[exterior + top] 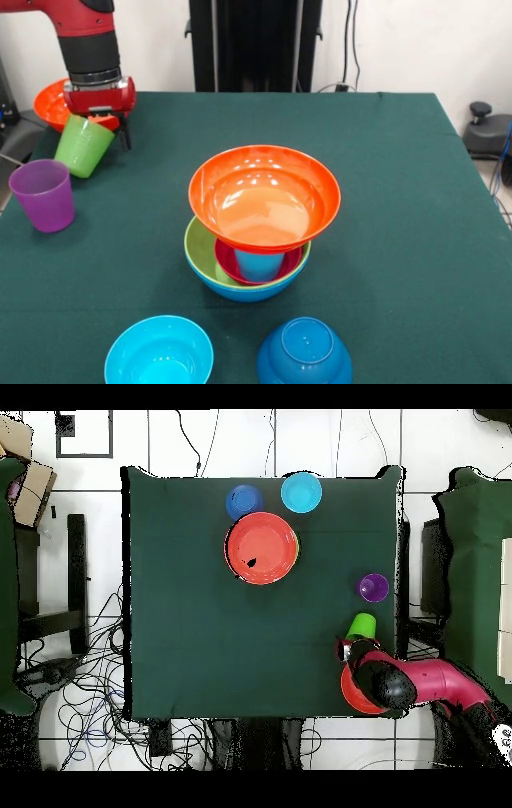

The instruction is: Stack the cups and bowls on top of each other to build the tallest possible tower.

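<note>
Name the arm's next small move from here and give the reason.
Probably let the lime green cup tip upright onto the table. It rests tilted on the table, against the open gripper, beside the purple cup and in front of an orange bowl. Standing upright would likely help before it travels to the tower, whose top is a large orange bowl.

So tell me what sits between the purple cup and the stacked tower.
Nothing: in the front view only bare green cloth separates the purple plastic tumbler from the tower of nested bowls; the overhead view agrees.
</note>
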